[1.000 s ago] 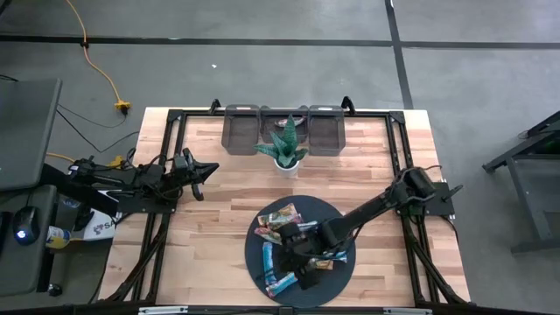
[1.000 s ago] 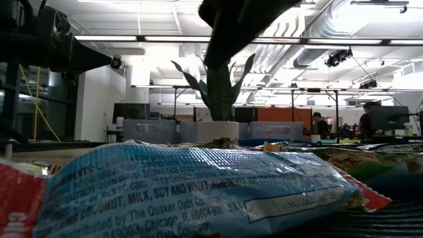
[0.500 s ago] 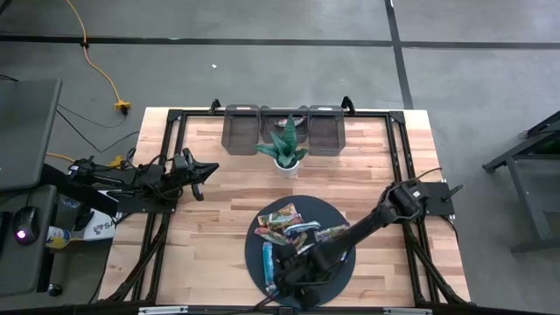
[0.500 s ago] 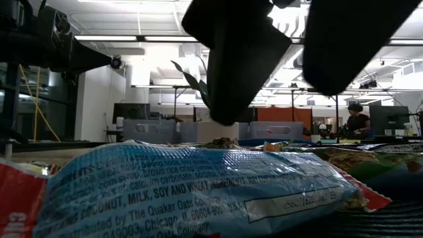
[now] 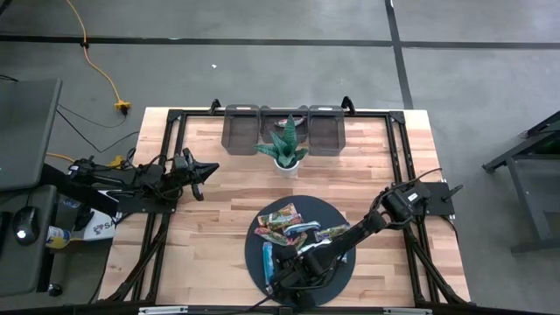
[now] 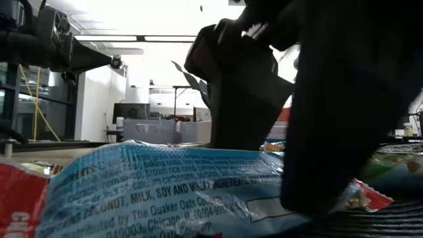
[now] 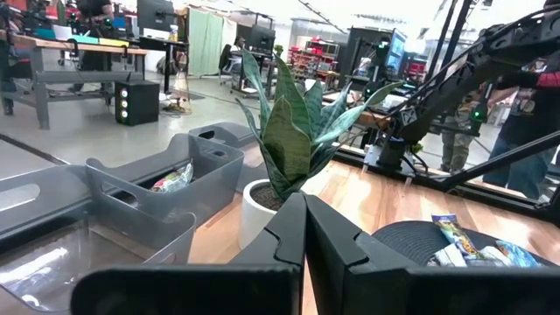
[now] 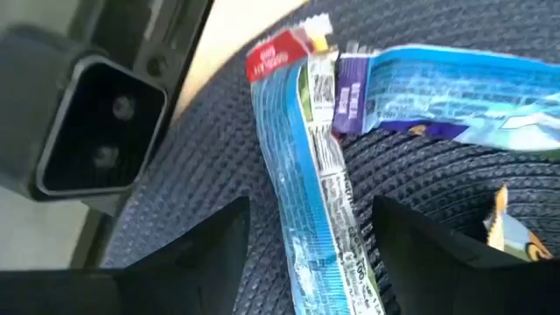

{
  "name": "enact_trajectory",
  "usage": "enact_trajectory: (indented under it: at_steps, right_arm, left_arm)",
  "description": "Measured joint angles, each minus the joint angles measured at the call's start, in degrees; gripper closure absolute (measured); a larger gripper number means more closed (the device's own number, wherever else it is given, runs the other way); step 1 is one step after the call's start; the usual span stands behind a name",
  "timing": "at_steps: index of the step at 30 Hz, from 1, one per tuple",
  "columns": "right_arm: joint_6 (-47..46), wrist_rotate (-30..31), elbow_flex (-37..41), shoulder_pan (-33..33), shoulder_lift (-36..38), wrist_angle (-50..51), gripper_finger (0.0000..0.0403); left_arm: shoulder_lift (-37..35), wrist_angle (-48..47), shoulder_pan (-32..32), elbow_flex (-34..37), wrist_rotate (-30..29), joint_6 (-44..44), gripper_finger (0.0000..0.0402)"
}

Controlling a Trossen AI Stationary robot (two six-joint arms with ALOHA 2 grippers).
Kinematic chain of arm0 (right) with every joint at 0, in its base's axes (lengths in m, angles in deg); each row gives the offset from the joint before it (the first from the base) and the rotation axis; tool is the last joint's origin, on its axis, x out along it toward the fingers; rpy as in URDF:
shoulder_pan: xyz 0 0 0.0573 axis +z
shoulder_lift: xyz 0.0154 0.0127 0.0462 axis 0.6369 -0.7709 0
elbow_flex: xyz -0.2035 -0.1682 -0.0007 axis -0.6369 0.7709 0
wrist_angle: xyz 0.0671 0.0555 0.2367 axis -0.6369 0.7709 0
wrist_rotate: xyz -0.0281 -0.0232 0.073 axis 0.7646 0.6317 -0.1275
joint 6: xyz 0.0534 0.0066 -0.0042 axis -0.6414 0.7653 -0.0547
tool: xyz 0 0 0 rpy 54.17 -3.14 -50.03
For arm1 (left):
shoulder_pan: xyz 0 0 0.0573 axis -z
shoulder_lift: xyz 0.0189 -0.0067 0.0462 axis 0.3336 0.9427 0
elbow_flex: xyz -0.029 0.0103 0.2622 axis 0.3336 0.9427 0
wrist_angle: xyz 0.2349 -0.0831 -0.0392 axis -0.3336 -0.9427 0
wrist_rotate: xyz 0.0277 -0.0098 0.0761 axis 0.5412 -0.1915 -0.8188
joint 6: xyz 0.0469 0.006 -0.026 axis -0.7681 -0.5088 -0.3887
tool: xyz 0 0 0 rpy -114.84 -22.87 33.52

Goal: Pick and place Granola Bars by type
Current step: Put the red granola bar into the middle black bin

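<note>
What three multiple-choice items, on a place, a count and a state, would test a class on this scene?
1. Where do the granola bars lie?
A. round dark mat
B. bare wood
C. floor

2. How many grey bins stand at the table's far edge?
A. one
B. three
C. six

3. How is the right pincer?
A. shut in the air
B. holding the plant
C. open, astride a blue bar

A: the mat lies under the pile.
B: three bins stand side by side behind the potted plant.
C: the fingers flank the blue bar.
</note>
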Motion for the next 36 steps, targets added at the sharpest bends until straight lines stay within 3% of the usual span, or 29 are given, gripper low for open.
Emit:
enact_trajectory:
  at_steps: [8, 36]
  right_arm:
    - [-1.35, 0.53, -0.04, 0.00, -0.37, 0.24, 0.0200]
    - [-1.28, -1.38, -0.64, -0.03, -0.37, 1.15, 0.0347]
  left_arm:
    - [-0.01, 0.02, 0.00, 0.00, 0.00, 0.02, 0.0400]
    - [-0.02, 0.02, -0.02, -0.02, 0.00, 0.02, 0.0400]
